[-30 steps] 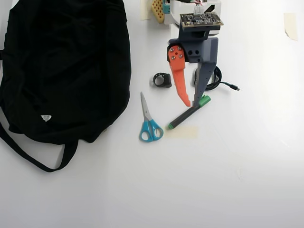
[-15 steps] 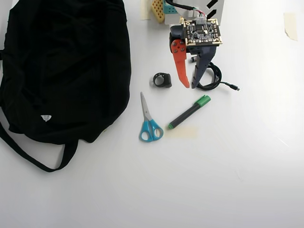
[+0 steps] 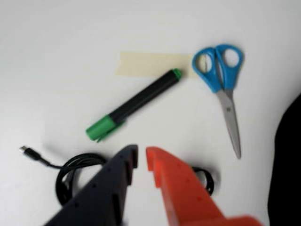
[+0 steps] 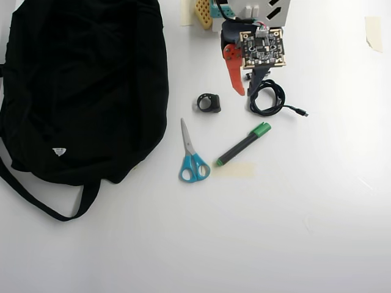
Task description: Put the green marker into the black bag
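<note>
Wrist view: the gripper (image 3: 141, 156) is entering from the bottom edge, one dark finger and one orange finger standing almost together with only a narrow gap between the tips, holding nothing. The green marker (image 3: 134, 104) is lying on the white table (image 3: 56, 42) just beyond the tips, apart from them, its long axis running diagonally from the green cap at lower left to the small green end at upper right, that end resting on a strip of beige tape (image 3: 150, 63). Scissors (image 3: 223, 84) with blue handles are lying to the right; a coiled black cable (image 3: 70, 172) is sitting at lower left. No writing is showing on the marker. Overhead view: the gripper (image 4: 242, 94) is hanging near the top, well short of the green marker (image 4: 242, 144), which is lying below it. The black bag (image 4: 79, 85) is filling the left side, well apart from the marker, its small white tag (image 4: 58, 151) too small to read.
</note>
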### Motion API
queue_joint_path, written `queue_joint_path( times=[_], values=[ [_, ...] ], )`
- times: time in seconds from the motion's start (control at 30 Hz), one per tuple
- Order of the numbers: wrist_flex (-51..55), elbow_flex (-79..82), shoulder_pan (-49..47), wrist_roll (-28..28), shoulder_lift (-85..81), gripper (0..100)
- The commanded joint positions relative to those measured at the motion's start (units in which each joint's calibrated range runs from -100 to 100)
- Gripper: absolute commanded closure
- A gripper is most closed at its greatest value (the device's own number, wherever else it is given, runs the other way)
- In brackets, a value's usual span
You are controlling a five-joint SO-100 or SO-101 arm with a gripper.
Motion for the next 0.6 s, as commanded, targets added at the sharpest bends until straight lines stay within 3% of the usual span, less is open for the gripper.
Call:
queue_joint_path(
  times=[0.0,0.57],
  values=[
    [2.46,-4.02,-2.49,0.3,-1.61,98],
    [5.9,-4.83,-6.83,0.03,-0.7,98]
  ],
)
